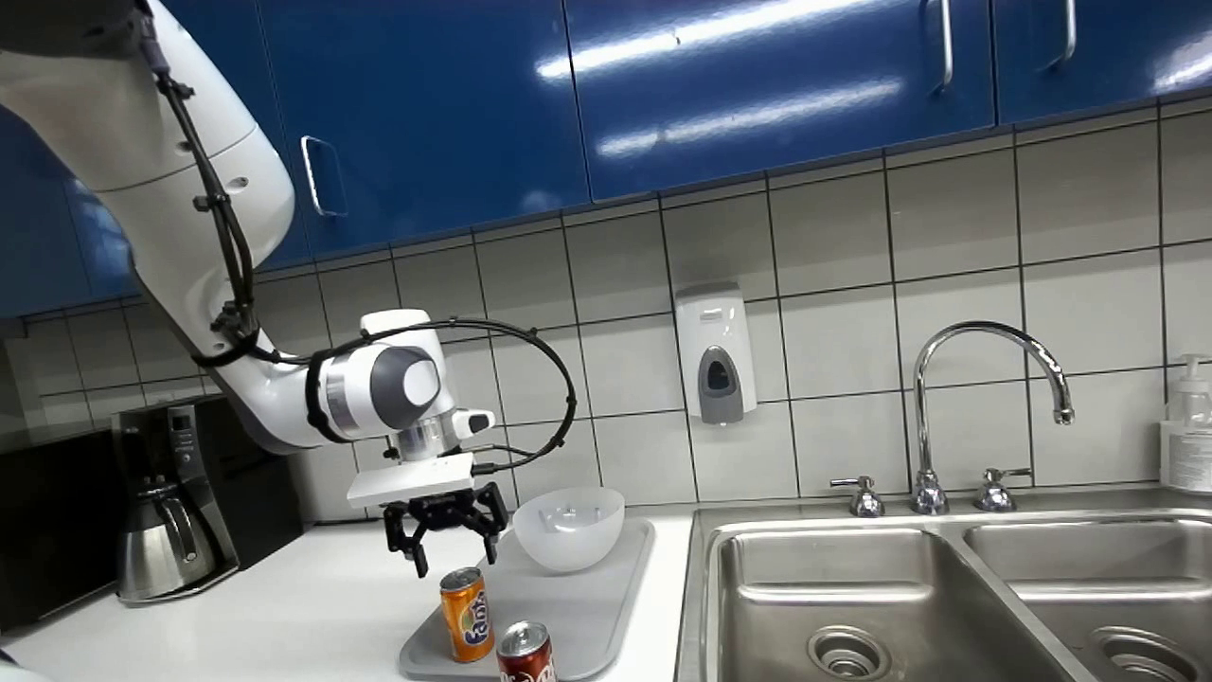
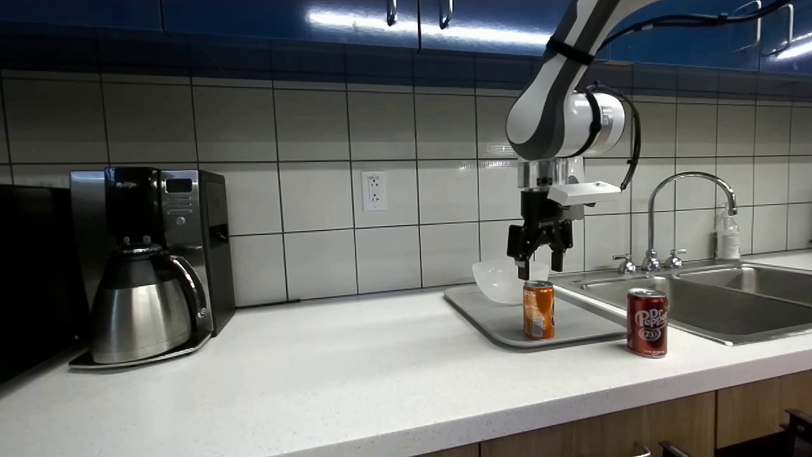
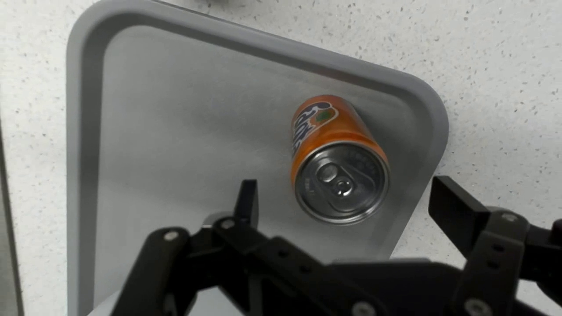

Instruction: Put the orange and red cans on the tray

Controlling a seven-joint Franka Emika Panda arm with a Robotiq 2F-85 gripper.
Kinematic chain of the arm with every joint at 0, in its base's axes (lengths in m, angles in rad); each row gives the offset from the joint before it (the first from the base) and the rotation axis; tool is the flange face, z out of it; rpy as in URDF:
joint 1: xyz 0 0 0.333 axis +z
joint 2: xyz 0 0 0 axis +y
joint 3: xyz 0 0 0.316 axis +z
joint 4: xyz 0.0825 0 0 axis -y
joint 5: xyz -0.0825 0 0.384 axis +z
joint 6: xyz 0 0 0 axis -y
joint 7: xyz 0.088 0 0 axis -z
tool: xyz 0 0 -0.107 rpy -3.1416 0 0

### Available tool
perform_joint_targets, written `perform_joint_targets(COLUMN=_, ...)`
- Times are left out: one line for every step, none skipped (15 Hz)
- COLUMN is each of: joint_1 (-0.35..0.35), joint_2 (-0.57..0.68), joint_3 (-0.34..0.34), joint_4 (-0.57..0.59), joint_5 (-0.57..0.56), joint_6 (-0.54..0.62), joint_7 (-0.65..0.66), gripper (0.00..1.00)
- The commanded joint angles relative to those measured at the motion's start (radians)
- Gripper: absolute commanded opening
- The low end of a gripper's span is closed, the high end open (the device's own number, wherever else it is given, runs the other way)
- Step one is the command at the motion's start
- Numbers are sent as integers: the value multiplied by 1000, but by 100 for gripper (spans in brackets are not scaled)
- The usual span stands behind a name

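White counter [image 2: 304, 374], orange can [image 2: 538, 314] on gray tray [image 3: 175, 131], red can [image 2: 647, 327] beside tray, gripper [image 1: 455, 562] above tray, empty jaws spread wide

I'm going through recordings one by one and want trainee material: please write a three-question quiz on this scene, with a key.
1. True or false: the fingers stand apart, gripping no can.
2. Fill in: besides the Fanta can, the gray tray holds a ...
3. Which can must still go on the tray to finish the task, and where is it now?

Key:
1. True.
2. A translucent bowl.
3. The Dr Pepper can; it stands upright on the countertop, off the tray.
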Motion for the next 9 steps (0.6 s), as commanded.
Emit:
perform_joint_targets(joint_1=-14, joint_2=-99, joint_3=2, joint_4=-63, joint_5=3, joint_6=-24, joint_7=6, gripper=100)
perform_joint_targets(joint_1=-16, joint_2=-116, joint_3=-1, joint_4=-76, joint_5=-3, joint_6=-26, joint_7=15, gripper=100)
perform_joint_targets(joint_1=-17, joint_2=-132, joint_3=-5, joint_4=-87, joint_5=-8, joint_6=-27, joint_7=24, gripper=100)
perform_joint_targets(joint_1=-19, joint_2=-148, joint_3=-8, joint_4=-99, joint_5=-8, joint_6=-31, joint_7=30, gripper=100)
perform_joint_targets(joint_1=-22, joint_2=-164, joint_3=-11, joint_4=-110, joint_5=-10, joint_6=-33, joint_7=40, gripper=100)
perform_joint_targets(joint_1=-25, joint_2=-180, joint_3=-14, joint_4=-122, joint_5=-14, joint_6=-35, joint_7=53, gripper=100)
perform_joint_targets(joint_1=-29, joint_2=-194, joint_3=-16, joint_4=-132, joint_5=-19, joint_6=-37, joint_7=66, gripper=100)
perform_joint_targets(joint_1=-35, joint_2=-209, joint_3=-17, joint_4=-143, joint_5=-27, joint_6=-39, joint_7=81, gripper=100)
perform_joint_targets(joint_1=-42, joint_2=-220, joint_3=-18, joint_4=-152, joint_5=-36, joint_6=-41, joint_7=98, gripper=100)
